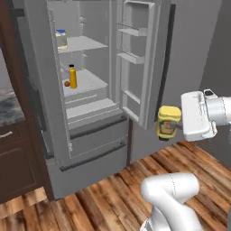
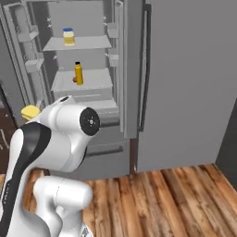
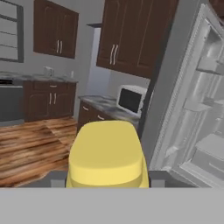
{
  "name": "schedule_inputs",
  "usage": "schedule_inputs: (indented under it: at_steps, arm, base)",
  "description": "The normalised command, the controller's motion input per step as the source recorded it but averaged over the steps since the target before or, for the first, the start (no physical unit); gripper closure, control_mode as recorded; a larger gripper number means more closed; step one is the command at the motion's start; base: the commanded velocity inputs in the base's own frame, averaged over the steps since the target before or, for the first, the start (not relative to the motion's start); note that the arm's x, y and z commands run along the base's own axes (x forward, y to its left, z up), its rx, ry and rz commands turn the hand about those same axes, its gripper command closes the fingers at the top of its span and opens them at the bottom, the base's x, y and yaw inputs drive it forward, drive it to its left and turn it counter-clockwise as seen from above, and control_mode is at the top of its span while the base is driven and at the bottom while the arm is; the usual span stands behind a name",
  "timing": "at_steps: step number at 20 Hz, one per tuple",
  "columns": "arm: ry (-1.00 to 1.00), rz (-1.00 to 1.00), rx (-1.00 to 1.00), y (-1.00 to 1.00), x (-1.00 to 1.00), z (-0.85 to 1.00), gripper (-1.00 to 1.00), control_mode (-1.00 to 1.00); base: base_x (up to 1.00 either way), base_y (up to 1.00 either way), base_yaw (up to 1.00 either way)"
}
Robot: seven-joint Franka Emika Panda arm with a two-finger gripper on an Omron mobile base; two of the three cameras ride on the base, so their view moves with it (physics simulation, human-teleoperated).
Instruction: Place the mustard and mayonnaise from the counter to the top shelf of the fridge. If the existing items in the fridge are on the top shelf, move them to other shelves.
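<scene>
Beside the open fridge, the end effector clamps the mustard mid-carry (mayonnaise already shelved); next, I judge, it must swing inward onto the top shelf.
</scene>
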Motion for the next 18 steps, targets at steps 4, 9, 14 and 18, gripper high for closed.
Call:
schedule_inputs:
  at_steps: [4, 9, 14, 18]
  arm:
    - [0.0, 0.0, 0.0, 0.0, 0.0, 0.0, 1.0, 1.0]
    - [0.0, 0.0, 0.0, 0.0, 0.0, 0.0, 1.0, 1.0]
    - [0.0, 0.0, 0.0, 0.0, 0.0, 0.0, 1.0, 1.0]
    - [0.0, 0.0, 0.0, 0.0, 0.0, 0.0, 1.0, 1.0]
  base:
    - [0.34, -0.31, 0.48]
    - [0.27, -0.05, 0.44]
    - [0.83, 0.0, 0.23]
    - [0.95, 0.0, 0.07]
